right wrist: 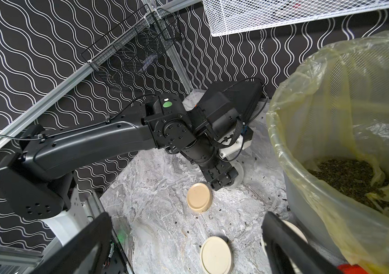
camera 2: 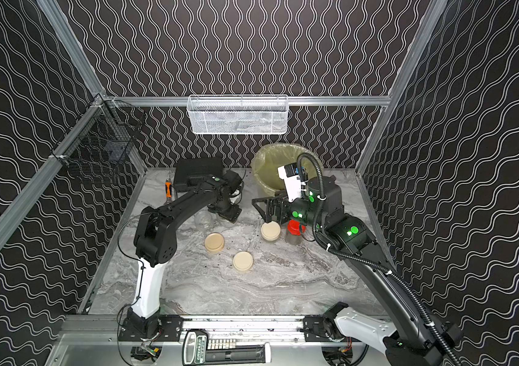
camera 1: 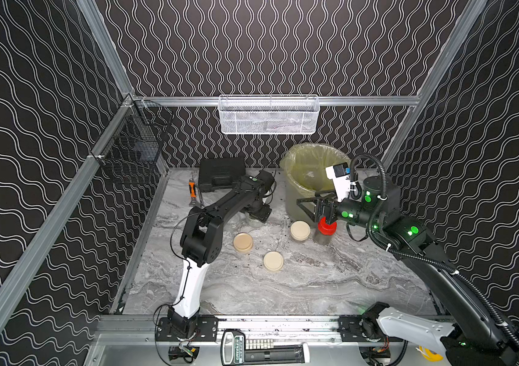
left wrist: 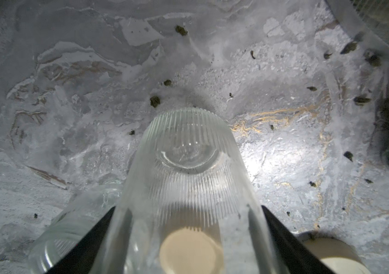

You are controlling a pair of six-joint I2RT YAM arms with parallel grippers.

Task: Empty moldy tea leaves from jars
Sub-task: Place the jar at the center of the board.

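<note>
Marbled worktop (camera 1: 331, 285) carries two loose cream lids (camera 1: 243, 242) at centre and stray tea leaves (left wrist: 154, 101); the bulk lies in the bag-lined bucket (camera 1: 290, 177) at far right, sited where both arms can tip into it. The left hand (left wrist: 188, 208) pinches an empty ribbed jar (left wrist: 186, 147) low beside a second open jar (camera 2: 202, 218), left of the bucket, probably to park it. The right hand (camera 1: 308, 209), spread and empty, hangs before the bucket with the red-lidded jar (camera 1: 326, 229) under its wrist, likely the next to open.

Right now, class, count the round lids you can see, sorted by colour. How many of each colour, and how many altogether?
Cream lids: 3
Red lid: 1
Total: 4
</note>
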